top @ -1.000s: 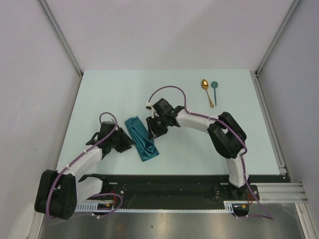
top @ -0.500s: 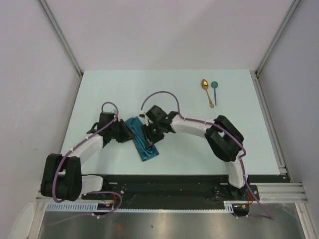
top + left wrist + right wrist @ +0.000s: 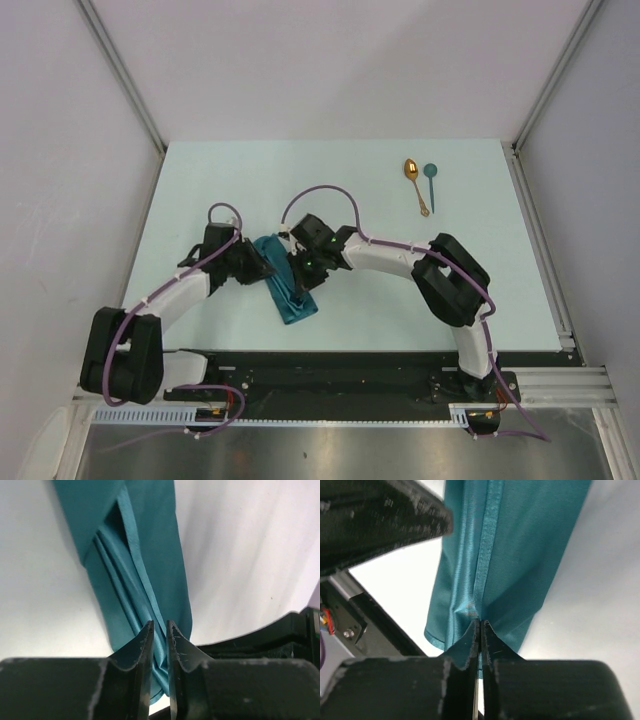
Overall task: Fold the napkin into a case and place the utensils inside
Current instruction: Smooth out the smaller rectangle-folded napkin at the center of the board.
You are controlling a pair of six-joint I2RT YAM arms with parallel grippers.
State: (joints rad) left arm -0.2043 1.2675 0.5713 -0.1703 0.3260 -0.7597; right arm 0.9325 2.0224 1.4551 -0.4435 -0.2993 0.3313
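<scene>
The teal napkin (image 3: 296,306) lies folded into a narrow strip, the case shape, near the table's front left of centre. My left gripper (image 3: 262,265) is at its left edge. In the left wrist view (image 3: 158,625) its jaws stand nearly together with folds of the napkin (image 3: 145,540) between them. My right gripper (image 3: 297,280) is over the strip's middle. In the right wrist view (image 3: 480,622) it is shut, pinching a seam of the napkin (image 3: 520,545). The gold spoon (image 3: 414,180) and the teal spoon (image 3: 430,180) lie side by side at the far right.
The pale table (image 3: 380,300) has metal rails along its left and right edges. The black base plate (image 3: 330,375) of the arms runs along the near edge. The left arm's body shows at the top left of the right wrist view (image 3: 370,515).
The left gripper has moved up and right onto the napkin's left edge. The right gripper has slid left and down onto the strip's middle. The strip is about as wide as before. The spoons have not moved.
</scene>
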